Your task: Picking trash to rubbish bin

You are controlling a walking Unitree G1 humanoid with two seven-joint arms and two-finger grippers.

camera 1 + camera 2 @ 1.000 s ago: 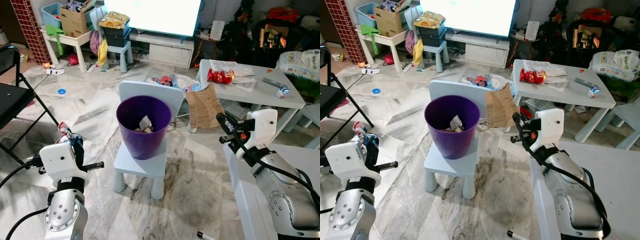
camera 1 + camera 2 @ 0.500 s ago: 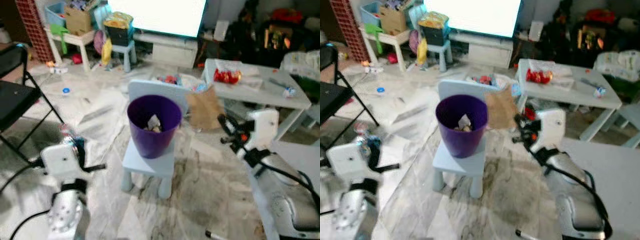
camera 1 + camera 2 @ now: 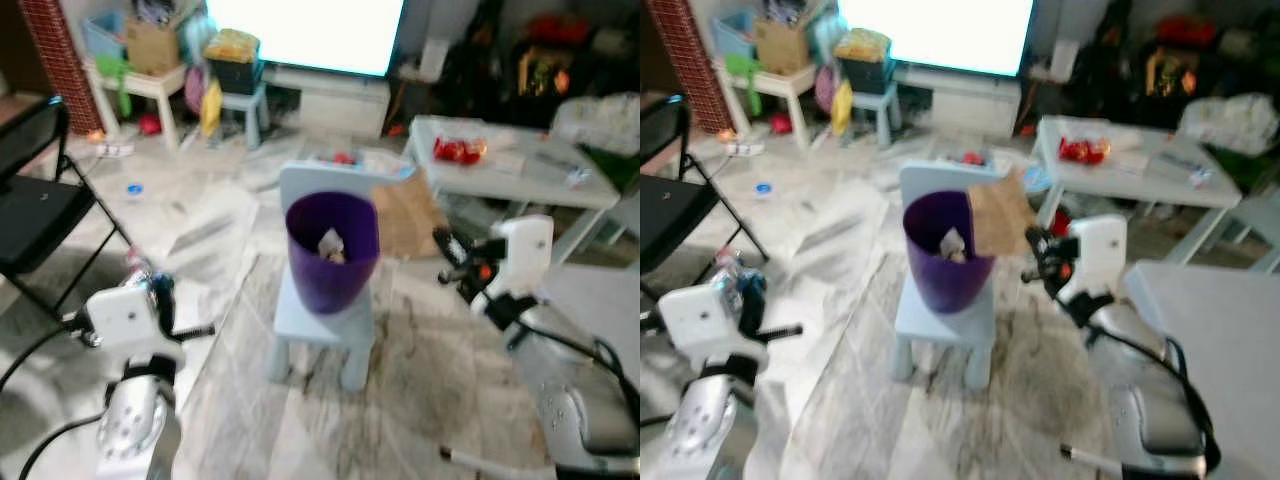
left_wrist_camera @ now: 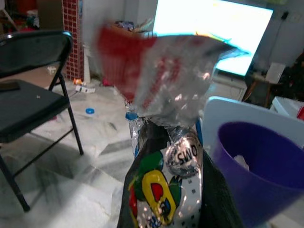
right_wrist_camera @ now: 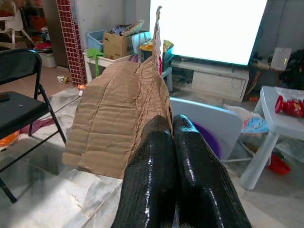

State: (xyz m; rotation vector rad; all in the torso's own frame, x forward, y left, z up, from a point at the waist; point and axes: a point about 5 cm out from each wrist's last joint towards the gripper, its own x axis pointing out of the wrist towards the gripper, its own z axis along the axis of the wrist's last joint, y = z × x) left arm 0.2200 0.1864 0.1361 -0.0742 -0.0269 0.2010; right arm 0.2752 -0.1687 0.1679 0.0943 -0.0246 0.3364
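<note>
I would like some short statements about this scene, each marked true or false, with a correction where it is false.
1. The right gripper is shut on a brown piece of corrugated cardboard. True.
2. The purple plastic bin stands on the floor. False: it stands on a small pale blue chair.
3. The left gripper holds a shiny foil snack wrapper. True.
4. The bin holds nothing. False: crumpled pale paper lies inside.
5. A black folding chair stands to the robot's right. False: it is on its left.
</note>
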